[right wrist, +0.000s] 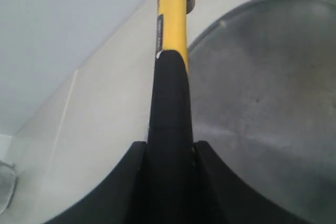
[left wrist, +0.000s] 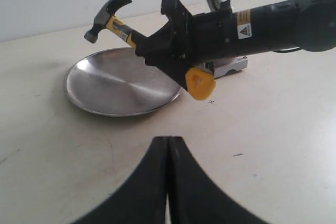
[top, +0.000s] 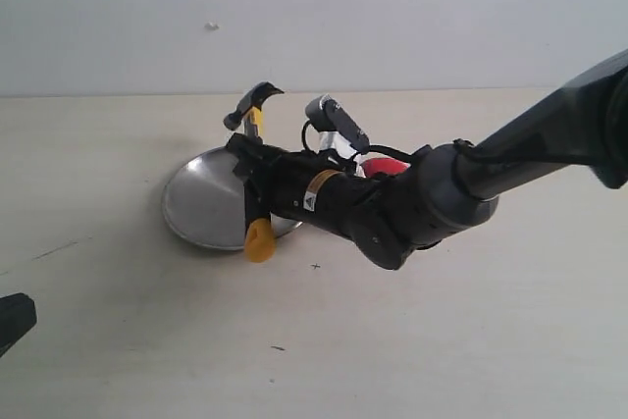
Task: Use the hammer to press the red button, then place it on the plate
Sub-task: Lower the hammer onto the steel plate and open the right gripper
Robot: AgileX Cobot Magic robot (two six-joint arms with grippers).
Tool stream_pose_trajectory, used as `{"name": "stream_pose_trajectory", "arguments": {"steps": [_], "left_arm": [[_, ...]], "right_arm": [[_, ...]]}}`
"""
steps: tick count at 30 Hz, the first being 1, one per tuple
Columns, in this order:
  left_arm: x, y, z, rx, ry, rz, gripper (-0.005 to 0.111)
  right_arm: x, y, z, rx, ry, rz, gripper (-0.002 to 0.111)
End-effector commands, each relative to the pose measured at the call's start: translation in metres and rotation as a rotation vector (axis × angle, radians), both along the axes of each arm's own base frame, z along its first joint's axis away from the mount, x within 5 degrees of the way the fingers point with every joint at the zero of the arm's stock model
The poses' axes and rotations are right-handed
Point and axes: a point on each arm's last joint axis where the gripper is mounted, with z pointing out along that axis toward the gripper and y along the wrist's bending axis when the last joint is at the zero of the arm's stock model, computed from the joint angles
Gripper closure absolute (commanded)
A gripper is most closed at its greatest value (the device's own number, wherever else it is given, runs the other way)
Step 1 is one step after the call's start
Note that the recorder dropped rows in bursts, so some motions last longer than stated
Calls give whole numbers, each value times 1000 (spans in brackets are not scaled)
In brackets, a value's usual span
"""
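My right gripper [top: 247, 172] reaches across from the right and is shut on the black handle of the hammer [top: 253, 105]. The hammer is tilted, its dark head up over the far edge of the plate [top: 196, 205] and its yellow butt low over the plate's near right rim. In the right wrist view the handle [right wrist: 170, 103] runs between the fingers, with the silver plate [right wrist: 262, 77] below. Only a sliver of the red button [top: 386, 167] shows behind the right arm. My left gripper [left wrist: 169, 139] is shut on nothing, near the table's front left, apart from the plate [left wrist: 115, 85].
The right arm [top: 471, 179] spans the table from the right edge to the plate and covers most of the button. The button's grey base [left wrist: 231, 67] peeks out under the arm. A white wall stands behind the beige table [top: 442, 340].
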Motion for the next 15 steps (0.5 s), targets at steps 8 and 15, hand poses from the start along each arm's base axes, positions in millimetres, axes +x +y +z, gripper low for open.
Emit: {"name": "stream_pose_trajectory", "arguments": {"steps": [8, 15], "left_arm": [[0, 0, 1, -14, -3, 6, 107], [0, 0, 1, -14, -3, 6, 107]], "right_arm": [[15, 30, 10, -97, -71, 59, 108], [11, 28, 1, -157, 11, 65, 108]]}}
